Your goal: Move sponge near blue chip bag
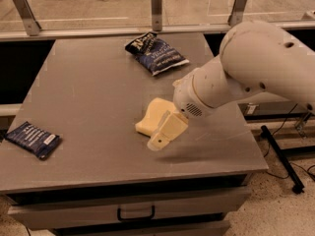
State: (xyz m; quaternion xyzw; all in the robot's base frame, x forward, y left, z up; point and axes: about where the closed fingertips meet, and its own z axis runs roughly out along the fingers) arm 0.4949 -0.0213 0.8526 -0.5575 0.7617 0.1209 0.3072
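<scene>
The sponge (151, 113) is a pale yellow foam block lying near the middle of the grey table (88, 87). My gripper (159, 139) hangs from the big white arm (256, 68) and sits low at the sponge's front right edge, covering part of it. The blue chip bag (158, 53), dark blue with a black end, lies at the back of the table, well beyond the sponge and apart from it.
A flat blue packet (33, 139) with a white label lies near the table's front left edge. A glass barrier with metal posts (156, 6) runs behind the table. A drawer handle (136, 213) shows below the front edge. Black cables and a stand leg (280, 154) lie on the floor at right.
</scene>
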